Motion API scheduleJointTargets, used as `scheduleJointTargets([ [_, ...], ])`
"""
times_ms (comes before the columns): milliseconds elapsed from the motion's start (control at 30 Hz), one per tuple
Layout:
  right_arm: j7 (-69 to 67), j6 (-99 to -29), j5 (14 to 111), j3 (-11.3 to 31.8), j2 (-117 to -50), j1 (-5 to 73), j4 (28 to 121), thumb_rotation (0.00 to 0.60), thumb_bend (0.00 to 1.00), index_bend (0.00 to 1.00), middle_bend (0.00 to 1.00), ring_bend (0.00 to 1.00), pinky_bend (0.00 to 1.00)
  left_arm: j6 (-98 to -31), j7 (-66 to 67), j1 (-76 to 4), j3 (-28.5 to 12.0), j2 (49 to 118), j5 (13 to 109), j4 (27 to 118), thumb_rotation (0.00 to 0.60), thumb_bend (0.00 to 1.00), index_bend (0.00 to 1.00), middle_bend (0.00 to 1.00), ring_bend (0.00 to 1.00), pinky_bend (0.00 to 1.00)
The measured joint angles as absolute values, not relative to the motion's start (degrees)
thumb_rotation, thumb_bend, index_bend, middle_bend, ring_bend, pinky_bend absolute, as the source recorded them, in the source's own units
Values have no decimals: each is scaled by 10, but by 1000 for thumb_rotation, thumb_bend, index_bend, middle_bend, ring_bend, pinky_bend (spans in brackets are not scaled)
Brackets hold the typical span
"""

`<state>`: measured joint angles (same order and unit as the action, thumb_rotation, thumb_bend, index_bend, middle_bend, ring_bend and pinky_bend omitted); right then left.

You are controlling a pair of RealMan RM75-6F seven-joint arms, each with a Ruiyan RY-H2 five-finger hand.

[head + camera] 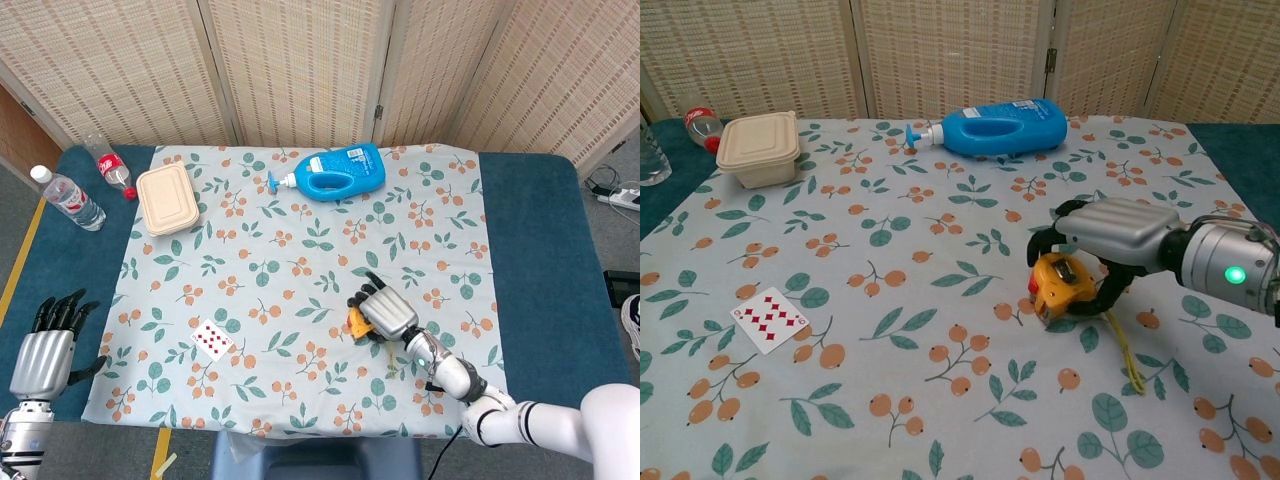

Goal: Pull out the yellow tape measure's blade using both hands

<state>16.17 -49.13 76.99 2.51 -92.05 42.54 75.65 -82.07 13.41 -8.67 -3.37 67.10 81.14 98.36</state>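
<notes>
The yellow tape measure [1059,285] sits on the floral cloth at the right of centre, and my right hand [1110,240] grips it from above, fingers curled over its top and thumb under its near side. From the head view the tape measure [357,323] peeks out only at the left edge of my right hand [388,314]. A yellow wrist strap trails from the case toward the front edge. My left hand [45,350] hovers over the table at the far left, fingers apart and holding nothing.
A blue detergent bottle [995,127] lies at the back centre. A beige lunch box [759,148] and two plastic bottles [68,197] are at the back left. A playing card [771,319] lies face up at the front left. The cloth [900,400] covers most of the table.
</notes>
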Motion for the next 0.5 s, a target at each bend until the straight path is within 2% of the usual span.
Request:
scheduleJointTargets([
  [167,122,-510,782,30,-918,418,760,600,361,624,527,319,0,-808,131,-100,-39,669,816,989,600,234,209,104,124,0],
  [500,-15,-534,774,63,-926,402,780,600,362,650,544,353,0,-748,94,-167,-77,679,819,995,600,238,206,110,149,0],
])
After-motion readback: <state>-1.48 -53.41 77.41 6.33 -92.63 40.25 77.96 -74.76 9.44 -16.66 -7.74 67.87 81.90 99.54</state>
